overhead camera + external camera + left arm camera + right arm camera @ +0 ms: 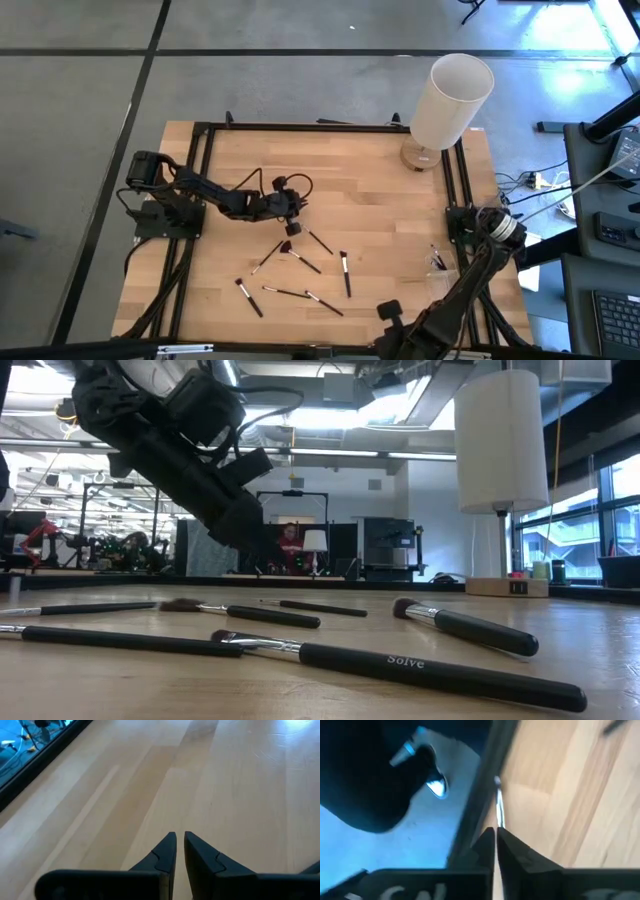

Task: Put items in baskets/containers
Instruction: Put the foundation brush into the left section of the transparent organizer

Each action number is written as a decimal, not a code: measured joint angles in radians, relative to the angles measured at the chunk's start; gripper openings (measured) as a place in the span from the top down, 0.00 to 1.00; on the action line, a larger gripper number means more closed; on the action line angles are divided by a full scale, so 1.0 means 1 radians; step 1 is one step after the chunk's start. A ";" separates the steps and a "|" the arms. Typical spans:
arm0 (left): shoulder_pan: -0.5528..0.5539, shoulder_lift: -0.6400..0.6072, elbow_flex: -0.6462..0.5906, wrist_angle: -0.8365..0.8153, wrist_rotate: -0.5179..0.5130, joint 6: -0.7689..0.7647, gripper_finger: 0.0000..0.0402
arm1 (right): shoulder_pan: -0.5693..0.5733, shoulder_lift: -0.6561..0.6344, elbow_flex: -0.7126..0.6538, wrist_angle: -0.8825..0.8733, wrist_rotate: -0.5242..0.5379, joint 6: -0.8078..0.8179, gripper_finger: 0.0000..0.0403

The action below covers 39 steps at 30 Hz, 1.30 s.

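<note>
Just the background stuff here

Tall white cylinder (452, 100) on its round wooden base (421, 157) sits at the wooden table (380, 215) corner; keyboard (614, 318) off beyond the table.

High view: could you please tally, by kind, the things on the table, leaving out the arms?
Makeup brushes loose mid-table: 7
Brushes bunched by the right edge: too small to count
White cylinder on a wooden base: 1
Total counted: 8

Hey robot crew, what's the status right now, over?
Left gripper shut, empty, above bare wood. Right gripper shut on thin brush at table edge. Loose brushes scattered mid-table, nothing blocking.
</note>
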 joint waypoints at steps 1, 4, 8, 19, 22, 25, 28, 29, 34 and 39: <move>0.000 0.000 0.000 0.000 0.000 0.000 0.92 | 0.000 0.006 0.000 -0.012 0.000 0.000 0.92; 0.001 0.000 0.000 0.000 -0.012 0.001 0.92 | -0.005 0.018 0.000 -0.023 0.003 -0.016 0.82; 0.003 0.000 0.000 0.000 -0.021 0.009 0.92 | -0.015 0.024 0.000 0.001 0.003 -0.037 0.69; 0.004 0.000 0.000 0.002 -0.048 0.022 0.92 | -0.013 0.083 -0.016 0.044 0.009 -0.082 0.70; 0.004 0.000 0.000 0.001 -0.048 0.021 0.92 | -0.013 0.102 -0.016 0.046 0.007 -0.081 0.74; 0.004 0.000 0.000 0.001 -0.046 0.021 0.92 | -0.013 0.123 -0.016 0.044 -0.017 -0.085 0.76; 0.004 0.000 0.000 0.001 -0.046 0.021 0.92 | -0.013 0.141 -0.013 0.037 -0.041 -0.088 0.77; 0.004 0.000 0.000 0.001 -0.045 0.020 0.92 | -0.013 0.145 -0.012 0.034 -0.046 -0.088 0.77; 0.004 0.000 0.000 0.001 -0.045 0.018 0.92 | -0.013 0.152 -0.010 0.007 -0.020 -0.052 0.80; 0.004 0.000 0.000 0.001 -0.045 0.018 0.92 | -0.016 0.152 -0.011 -0.015 0.002 -0.056 0.91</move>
